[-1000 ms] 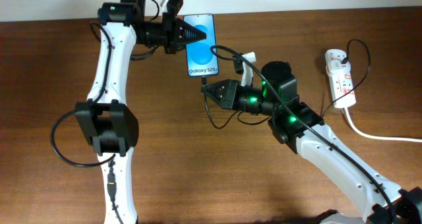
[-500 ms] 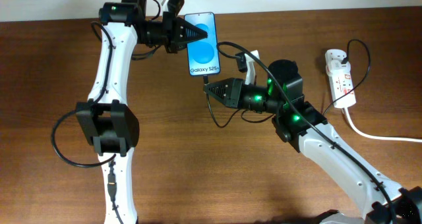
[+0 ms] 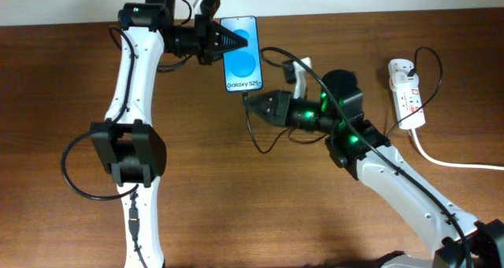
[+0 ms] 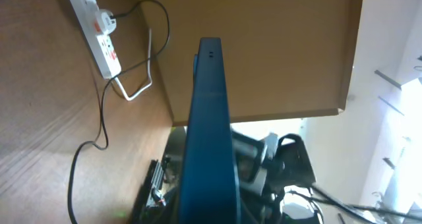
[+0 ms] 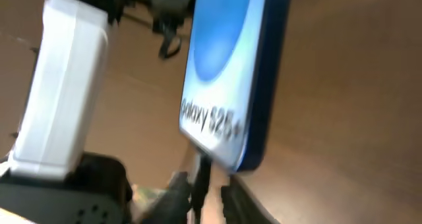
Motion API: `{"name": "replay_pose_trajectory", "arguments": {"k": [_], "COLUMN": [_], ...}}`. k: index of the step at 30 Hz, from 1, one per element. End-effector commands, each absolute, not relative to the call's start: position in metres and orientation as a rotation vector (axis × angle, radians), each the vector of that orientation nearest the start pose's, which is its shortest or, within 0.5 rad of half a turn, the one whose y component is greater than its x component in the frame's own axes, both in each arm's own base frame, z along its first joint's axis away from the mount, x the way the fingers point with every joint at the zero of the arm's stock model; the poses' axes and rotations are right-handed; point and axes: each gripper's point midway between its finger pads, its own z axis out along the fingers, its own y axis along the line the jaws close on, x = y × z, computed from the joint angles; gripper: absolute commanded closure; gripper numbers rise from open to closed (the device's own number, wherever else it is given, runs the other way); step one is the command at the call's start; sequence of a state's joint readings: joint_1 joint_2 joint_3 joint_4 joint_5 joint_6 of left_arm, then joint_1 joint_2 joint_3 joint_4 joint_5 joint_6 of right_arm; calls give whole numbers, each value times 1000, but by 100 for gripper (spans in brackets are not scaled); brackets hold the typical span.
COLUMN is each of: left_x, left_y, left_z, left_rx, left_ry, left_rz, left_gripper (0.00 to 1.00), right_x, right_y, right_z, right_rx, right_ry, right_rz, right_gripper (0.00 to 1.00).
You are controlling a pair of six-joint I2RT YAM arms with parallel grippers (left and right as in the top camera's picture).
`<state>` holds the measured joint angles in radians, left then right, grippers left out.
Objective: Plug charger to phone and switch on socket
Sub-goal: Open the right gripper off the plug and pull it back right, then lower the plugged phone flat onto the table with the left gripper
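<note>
The table (image 3: 236, 213) is brown wood. The socket (image 3: 407, 91) lies flat at frame right. The left gripper (image 3: 231, 41) clamps the phone (image 3: 242, 55) at upper centre. The right gripper (image 3: 249, 105) is letting go of the charger (image 5: 200, 172) tip at the phone's lower edge.

I'm looking down on a brown wood-grain table (image 3: 236, 213). Far on the right lies the socket (image 3: 407, 91), a white strip with red switches, flat on the wood. Its thick white cord (image 3: 465, 165) runs across the surface to the right edge. The charger (image 4: 100, 112) is plugged in at the strip's far end, and its thin black cable trails over the tabletop toward the middle.
</note>
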<state>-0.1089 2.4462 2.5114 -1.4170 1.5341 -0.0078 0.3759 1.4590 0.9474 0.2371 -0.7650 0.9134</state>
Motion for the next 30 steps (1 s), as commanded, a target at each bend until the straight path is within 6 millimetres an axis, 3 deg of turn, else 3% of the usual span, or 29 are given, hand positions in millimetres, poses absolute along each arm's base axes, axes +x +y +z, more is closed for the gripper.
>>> {"name": "replay_pose_trajectory", "arguments": {"k": [1,3,5,12,16,17,22,30], "left_x": [456,460,465,475,478,479,477,466], "left_y": [-225,-220,-214,-203,-199,-197,-183,-168], "left_z": [293,290,283,262,251,243,210,184], "left_rx": [374,373,358,319,307,295,218,210], "left_ry": [2131,2136,2174,2287,2346,2388,2599,2756], "left_rz": [-2157,-2124,-2065,-1902,-1818,-1767,-1535,-1355], "left_gripper": [100,100,100,100,100,100,100,100], "right_x": [360,354,350,352,355,357,356,368], "right_y": [257,259,258,245,229,219,186,141], "right_z": [252,247,243,242,229,217,181,157], "right_rx": [-26,-70,-105,-115,-62,-41,78,213], "right_ry": [2092,2115,2131,2137,2190,2228,2397,2476], "right_rz": [1506,1508,1509,1524,1484,1425,1178,847], "right_gripper": [60,43,35,27,22,13,6,2]}}
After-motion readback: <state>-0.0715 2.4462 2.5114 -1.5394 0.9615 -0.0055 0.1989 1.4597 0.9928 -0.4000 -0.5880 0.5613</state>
